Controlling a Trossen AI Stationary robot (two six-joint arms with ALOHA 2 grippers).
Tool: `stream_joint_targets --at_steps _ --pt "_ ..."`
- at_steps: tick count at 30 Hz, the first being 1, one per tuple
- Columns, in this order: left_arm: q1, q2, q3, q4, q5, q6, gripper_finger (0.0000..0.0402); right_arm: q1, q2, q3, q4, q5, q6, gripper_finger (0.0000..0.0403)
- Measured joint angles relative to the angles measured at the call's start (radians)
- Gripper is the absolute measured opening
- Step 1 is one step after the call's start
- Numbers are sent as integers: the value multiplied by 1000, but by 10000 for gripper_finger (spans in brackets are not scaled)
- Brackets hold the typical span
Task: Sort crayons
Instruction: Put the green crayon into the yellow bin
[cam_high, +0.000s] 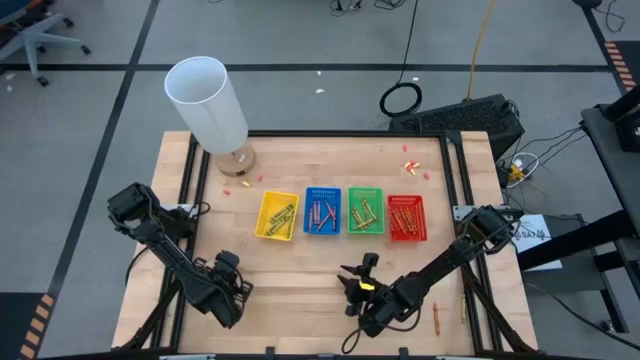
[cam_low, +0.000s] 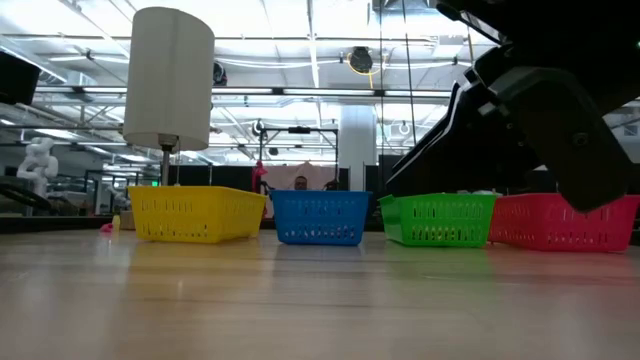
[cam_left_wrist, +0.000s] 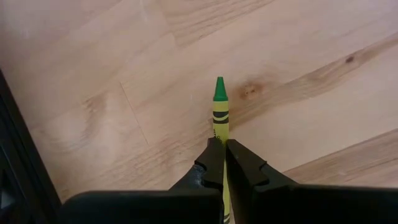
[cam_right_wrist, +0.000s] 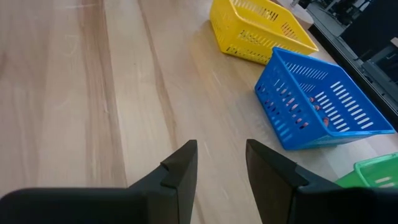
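The left gripper (cam_left_wrist: 219, 163) is near the front left part of the wooden table (cam_high: 300, 290), and its two dark fingers are squeezed tight on a green crayon (cam_left_wrist: 219, 106). The crayon has a yellow-green paper wrap and a green tip, and the tip sticks out past the fingers over the bare wood. The right gripper (cam_right_wrist: 221, 163) is near the front of the table, a bit right of the middle, and its fingers are spread apart with nothing between them. It looks toward the yellow tray (cam_right_wrist: 261, 28) and the blue tray (cam_right_wrist: 320, 99). Four trays sit in a row across the middle of the table: yellow, blue, then the green tray (cam_high: 365, 211) and the red tray (cam_high: 406, 218). Each tray has crayons lying in it. One more crayon (cam_high: 436, 317) lies alone on the table near the front right edge, beside the right arm. A few small red-pink scraps (cam_high: 412, 166) lie on the wood behind the trays. A white lamp (cam_high: 207, 104) stands at the back left corner of the table.
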Motion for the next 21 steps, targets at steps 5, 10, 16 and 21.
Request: stream_joint_targets --at_steps 5,10,16,21 --pt "0 0 0 0 -10 3 5 -1 0 0 0 0 -1 121" --pt "2 0 23 3 -86 31 5 -2 0 0 0 0 -2 121" --pt "23 -2 97 -9 -256 132 5 -2 0 0 0 0 -3 121" --pt "52 -2 169 -49 -356 232 5 -2 0 0 0 1 -3 121"
